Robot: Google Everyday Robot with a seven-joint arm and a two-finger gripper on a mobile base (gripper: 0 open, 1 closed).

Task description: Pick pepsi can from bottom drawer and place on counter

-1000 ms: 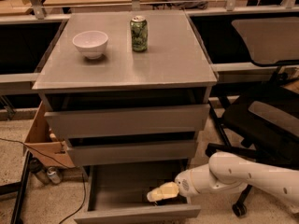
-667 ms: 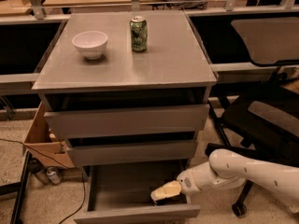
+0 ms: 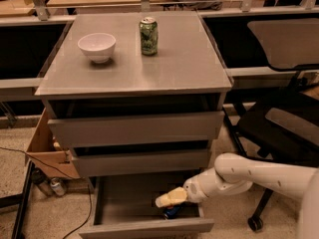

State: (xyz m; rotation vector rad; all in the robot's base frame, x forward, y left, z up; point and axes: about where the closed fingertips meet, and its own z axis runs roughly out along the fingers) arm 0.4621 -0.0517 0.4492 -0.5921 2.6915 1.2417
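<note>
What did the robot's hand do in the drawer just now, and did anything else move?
The gripper, down in the open bottom drawer, lowered a little, and the arm moved with it. The pepsi can now peeks out just beneath it; before, it was hidden. Whether the can is gripped cannot be told. The green can and white bowl on the counter stayed put.
</note>
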